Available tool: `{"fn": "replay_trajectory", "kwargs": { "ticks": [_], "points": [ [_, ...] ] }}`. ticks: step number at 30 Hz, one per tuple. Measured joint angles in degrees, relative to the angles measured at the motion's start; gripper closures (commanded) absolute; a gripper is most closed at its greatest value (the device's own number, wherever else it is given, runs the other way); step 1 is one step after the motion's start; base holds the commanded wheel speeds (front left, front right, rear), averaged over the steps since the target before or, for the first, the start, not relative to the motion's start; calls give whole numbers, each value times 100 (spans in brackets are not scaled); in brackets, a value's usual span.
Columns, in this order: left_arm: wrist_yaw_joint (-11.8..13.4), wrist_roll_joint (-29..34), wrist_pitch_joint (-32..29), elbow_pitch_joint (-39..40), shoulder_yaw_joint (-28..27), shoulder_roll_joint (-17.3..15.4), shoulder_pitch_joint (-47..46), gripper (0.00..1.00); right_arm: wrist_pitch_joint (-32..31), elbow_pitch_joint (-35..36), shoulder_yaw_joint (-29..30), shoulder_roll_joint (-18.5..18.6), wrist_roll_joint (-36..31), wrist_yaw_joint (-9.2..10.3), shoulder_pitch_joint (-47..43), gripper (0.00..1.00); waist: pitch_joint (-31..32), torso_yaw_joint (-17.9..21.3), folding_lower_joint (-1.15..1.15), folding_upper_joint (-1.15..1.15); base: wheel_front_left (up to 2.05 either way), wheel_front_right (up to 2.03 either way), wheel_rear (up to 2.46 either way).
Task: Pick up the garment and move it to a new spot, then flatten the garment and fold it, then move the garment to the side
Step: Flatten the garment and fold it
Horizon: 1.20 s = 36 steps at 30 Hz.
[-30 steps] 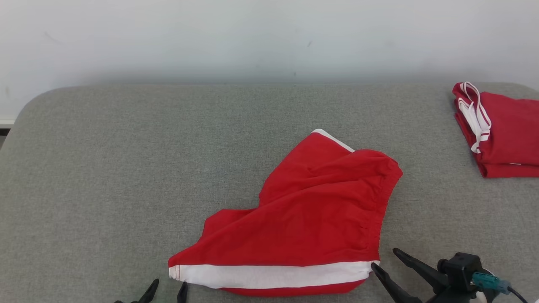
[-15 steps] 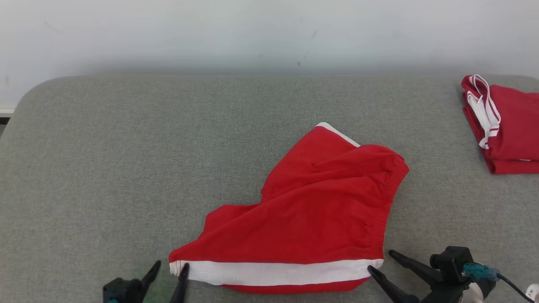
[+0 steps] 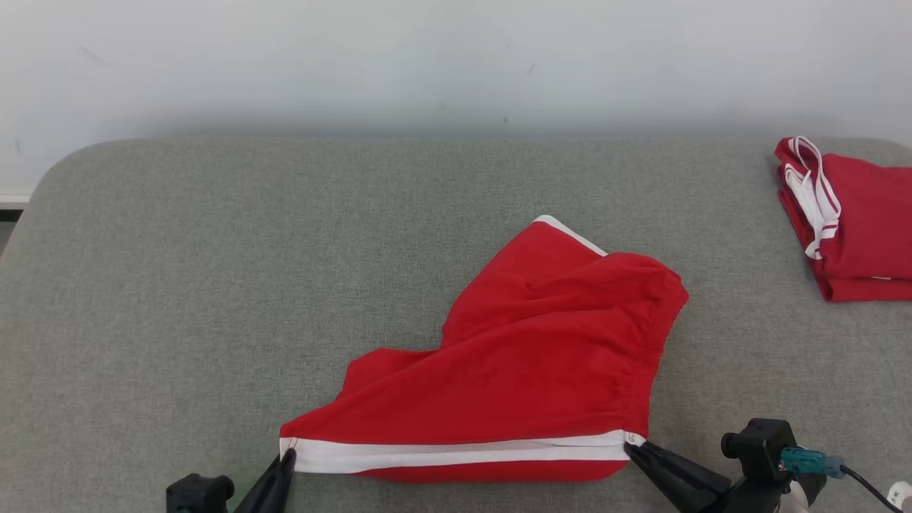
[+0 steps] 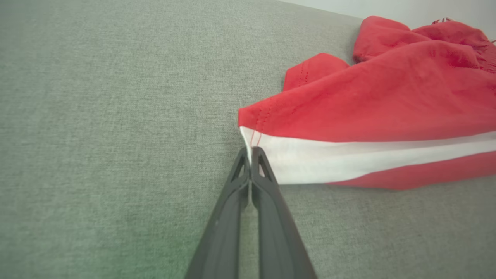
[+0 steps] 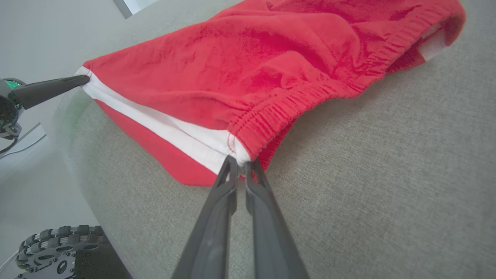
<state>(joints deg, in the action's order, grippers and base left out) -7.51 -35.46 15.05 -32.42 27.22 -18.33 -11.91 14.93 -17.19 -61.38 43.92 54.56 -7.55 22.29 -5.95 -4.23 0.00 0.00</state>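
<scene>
Woven grey pad w/ rumpled shorts.

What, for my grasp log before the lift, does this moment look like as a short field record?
garment: red shorts, crumpled, white side stripe along the near edge
left gripper: shut on the stripe's hem corner
right gripper: shut on the stripe's waistband corner
support: grey fabric surface
aside: folded red garments, far right, apart from the shorts
</scene>
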Motion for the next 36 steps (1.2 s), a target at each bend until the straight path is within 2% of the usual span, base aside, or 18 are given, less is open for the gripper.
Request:
{"fn": "replay_trajectory", "kwargs": {
  "ticks": [5,10,13,17,22,26,36],
  "points": [
    [1,204,0,280,-277,70,249,100,5,537,266,44,46,0,-271,100,116,25,0,0,0,0,0],
    [1,443,0,569,-493,64,256,100,5,789,603,37,-51,0,-321,100,120,68,0,0,0,0,0],
    [1,470,0,842,-573,43,-31,100,5,887,976,-18,-8,0,-224,100,112,63,0,0,0,0,0],
    [1,502,-1,1150,-443,-146,-812,100,7,861,1266,-11,-56,0,215,100,41,73,0,0,0,0,0],
    [1,382,-372,1434,-145,-576,-2373,100,-253,690,1318,-98,-60,0,1501,100,-217,125,0,0,0,0,0],
    [1,-22,-715,1467,-12,-755,-3878,100,-715,434,1382,-235,98,0,2890,100,-573,171,1,0,0,0,0],
    [1,-380,-1163,595,323,-1055,-7263,100,-1706,-422,1411,-709,538,0,6334,100,-1751,282,2,1,0,0,0]
  ]
}}
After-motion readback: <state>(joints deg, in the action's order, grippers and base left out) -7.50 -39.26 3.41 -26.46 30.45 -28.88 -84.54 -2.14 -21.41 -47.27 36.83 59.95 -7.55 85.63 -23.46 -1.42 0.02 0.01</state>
